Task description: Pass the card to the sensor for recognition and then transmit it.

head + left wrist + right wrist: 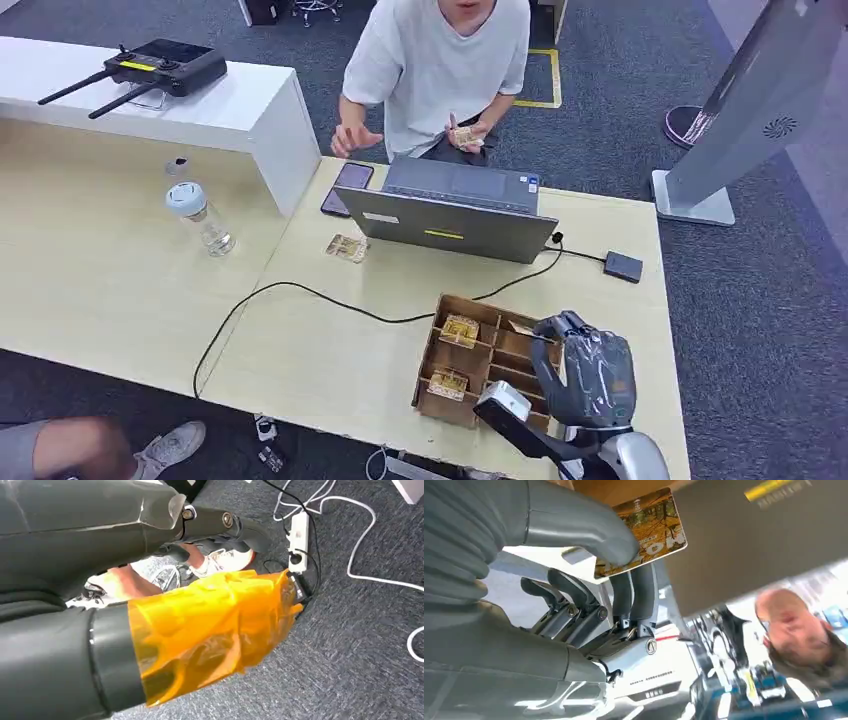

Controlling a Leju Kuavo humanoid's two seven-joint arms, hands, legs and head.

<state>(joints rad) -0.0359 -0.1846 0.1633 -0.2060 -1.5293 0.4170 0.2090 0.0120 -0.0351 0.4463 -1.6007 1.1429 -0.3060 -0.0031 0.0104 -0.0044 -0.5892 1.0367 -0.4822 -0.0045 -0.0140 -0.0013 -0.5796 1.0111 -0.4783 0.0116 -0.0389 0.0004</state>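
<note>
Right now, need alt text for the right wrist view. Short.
The right hand pinches a yellow-orange card between its grey thumb and dark fingers. Behind the card is the grey back of a laptop with a yellow sticker; a person is at the frame's edge.

Pale wooden table (330,340) with the working bits spread across it.
On it sit a grey laptop (455,212), a dark phone (347,187), a loose card (346,247), a clear bottle (201,216), a small black box (623,266) on a black cable (300,292), and a compartmented wooden tray (480,362) holding cards.
</note>
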